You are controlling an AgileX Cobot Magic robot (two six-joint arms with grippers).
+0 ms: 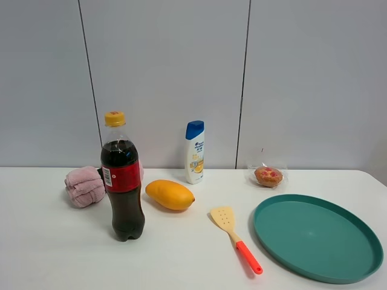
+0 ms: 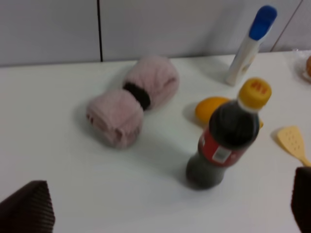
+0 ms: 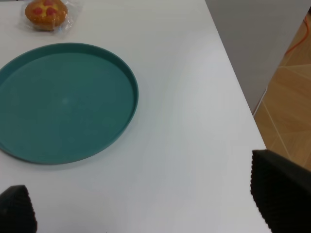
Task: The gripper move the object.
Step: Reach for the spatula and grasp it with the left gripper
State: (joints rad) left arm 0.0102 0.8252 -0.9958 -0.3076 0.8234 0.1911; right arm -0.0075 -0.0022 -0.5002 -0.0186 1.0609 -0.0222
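The spatula [image 1: 235,237] lies flat on the white table, between the mango and the teal plate. Its pale yellow slotted blade points to the back and its red-orange handle to the front. Its blade also shows in the left wrist view [image 2: 291,142], beyond the cola bottle. Neither gripper shows in the exterior high view. My left gripper [image 2: 165,213] is open and empty above the table's left part, far from the spatula. My right gripper [image 3: 150,208] is open and empty above the table near its right edge, past the plate.
A cola bottle [image 1: 123,181], a mango [image 1: 170,194], a rolled pink towel [image 1: 84,186], a shampoo bottle [image 1: 194,152] and a wrapped muffin [image 1: 268,176] stand on the table. A large teal plate [image 1: 284,208] lies at the right. The table's right edge [image 3: 238,92] drops to the floor.
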